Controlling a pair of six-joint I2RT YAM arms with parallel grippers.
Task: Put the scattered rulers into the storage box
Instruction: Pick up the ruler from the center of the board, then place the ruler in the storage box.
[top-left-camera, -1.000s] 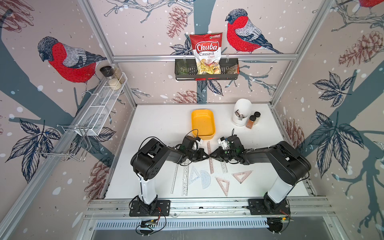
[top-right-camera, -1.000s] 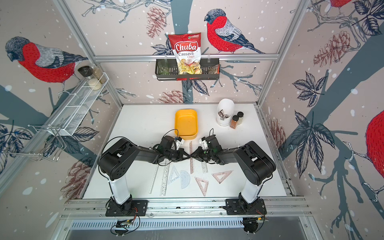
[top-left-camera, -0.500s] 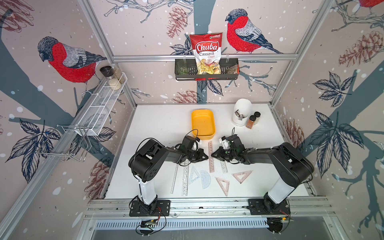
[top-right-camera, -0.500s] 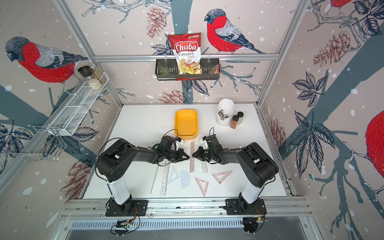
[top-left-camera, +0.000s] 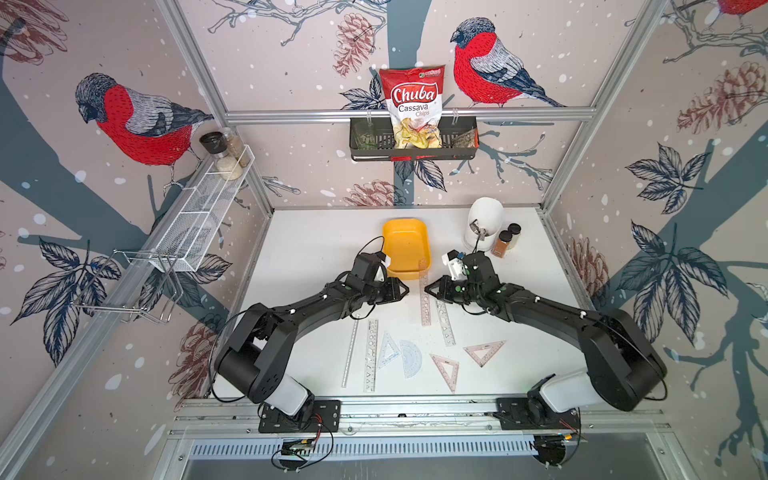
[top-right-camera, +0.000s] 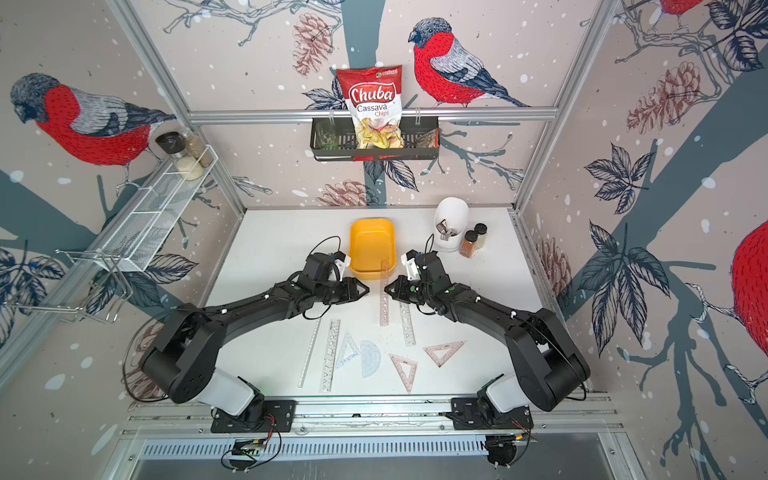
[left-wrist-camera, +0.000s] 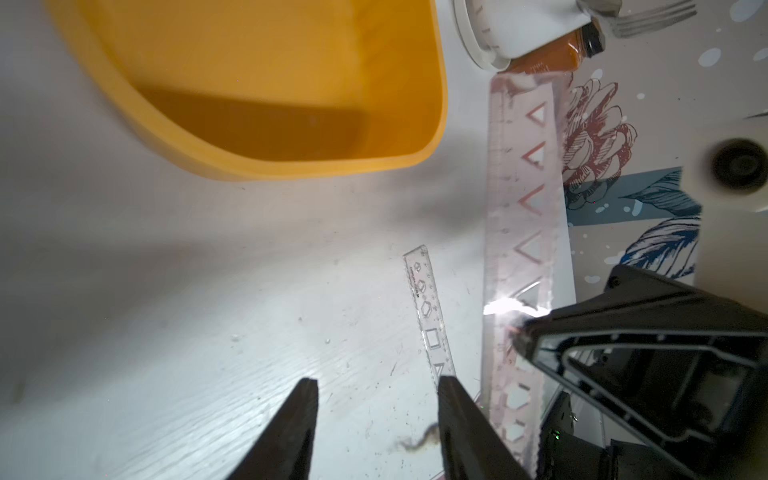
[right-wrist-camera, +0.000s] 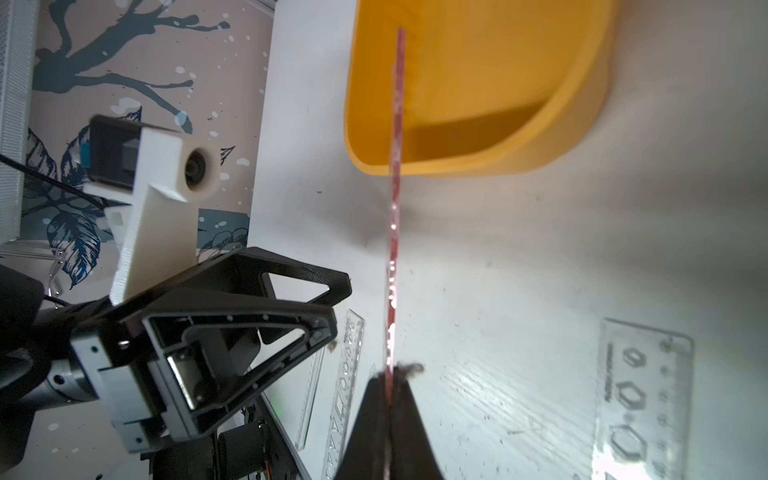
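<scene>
Beside the storage box (top-left-camera: 405, 223), left hand (top-left-camera: 405, 289) has released the ruler (top-left-camera: 425, 307).

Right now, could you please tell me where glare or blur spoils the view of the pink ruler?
Left wrist view: a white glare patch on the pink ruler beside the right tool; the yellow box is soft. Right wrist view: the ruler is edge-on, glints along it, box blurred. In both top views it looks sharp, without glare.

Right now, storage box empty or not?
Empty: the storage box floor is bare in both top views; the pink ruler is pinched in the right gripper, not yet dropped in.
</scene>
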